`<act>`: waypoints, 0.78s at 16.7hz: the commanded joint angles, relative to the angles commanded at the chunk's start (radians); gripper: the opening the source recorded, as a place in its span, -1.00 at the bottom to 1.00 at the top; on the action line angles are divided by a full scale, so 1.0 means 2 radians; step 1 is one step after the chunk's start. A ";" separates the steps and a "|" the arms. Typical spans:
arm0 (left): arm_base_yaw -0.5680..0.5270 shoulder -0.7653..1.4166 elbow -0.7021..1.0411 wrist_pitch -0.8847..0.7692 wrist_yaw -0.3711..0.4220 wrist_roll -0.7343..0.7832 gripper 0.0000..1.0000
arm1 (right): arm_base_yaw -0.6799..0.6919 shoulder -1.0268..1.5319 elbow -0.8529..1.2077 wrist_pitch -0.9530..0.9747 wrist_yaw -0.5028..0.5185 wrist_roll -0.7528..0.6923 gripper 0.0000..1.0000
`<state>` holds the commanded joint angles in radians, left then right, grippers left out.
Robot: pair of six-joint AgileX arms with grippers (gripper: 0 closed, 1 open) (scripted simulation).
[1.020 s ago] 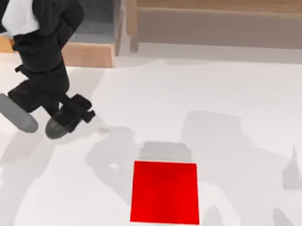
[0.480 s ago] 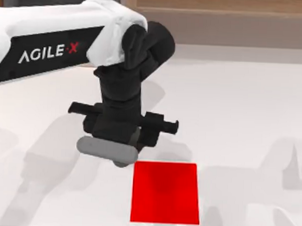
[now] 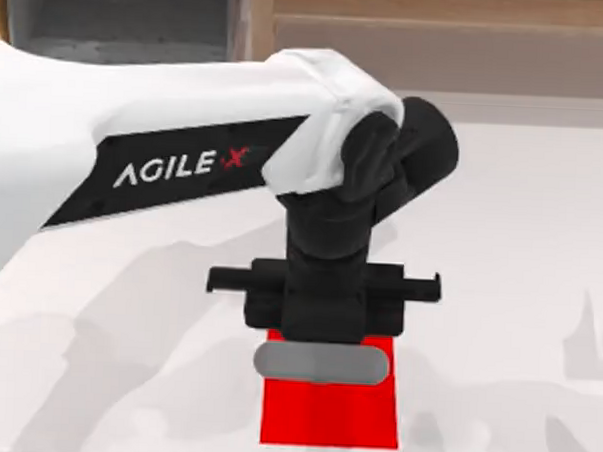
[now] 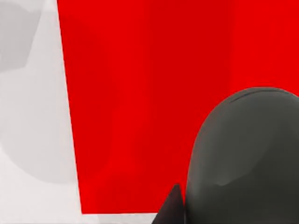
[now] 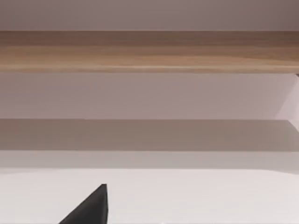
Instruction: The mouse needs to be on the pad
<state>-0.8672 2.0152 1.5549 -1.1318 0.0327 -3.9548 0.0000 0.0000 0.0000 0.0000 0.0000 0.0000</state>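
Observation:
My left gripper (image 3: 322, 325) hangs over the far edge of the red pad (image 3: 328, 419) and is shut on the grey mouse (image 3: 320, 364). From above, the mouse is hidden below the black gripper body, over the pad's far part. The left wrist view has the dark grey mouse (image 4: 247, 154) close up against the pad (image 4: 140, 93), with one black fingertip (image 4: 173, 209) beside it. Whether the mouse touches the pad I cannot tell. A black fingertip (image 5: 88, 210) of my right gripper shows in the right wrist view, away from the pad.
The white table (image 3: 521, 246) spreads around the pad. Wooden furniture (image 3: 440, 32) runs along the back edge, and a wooden beam (image 5: 149, 51) faces the right wrist camera.
My left arm has swung from the table's left to the middle, carrying the mouse from beside the pad's far left corner to over the pad's far part.

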 joint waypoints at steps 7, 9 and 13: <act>-0.016 0.001 0.003 0.001 -0.001 -0.027 -1.00 | 0.000 0.000 0.000 0.000 0.000 0.000 1.00; -0.013 0.000 0.002 0.001 -0.001 -0.026 -1.00 | 0.000 0.000 0.000 0.000 0.000 0.000 1.00; -0.010 0.004 -0.001 0.001 0.005 -0.031 -1.00 | 0.000 0.000 0.000 0.000 0.000 0.000 1.00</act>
<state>-0.8877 2.0233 1.5536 -1.1297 0.0421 -4.0175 0.0000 0.0000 0.0000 0.0000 0.0000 0.0000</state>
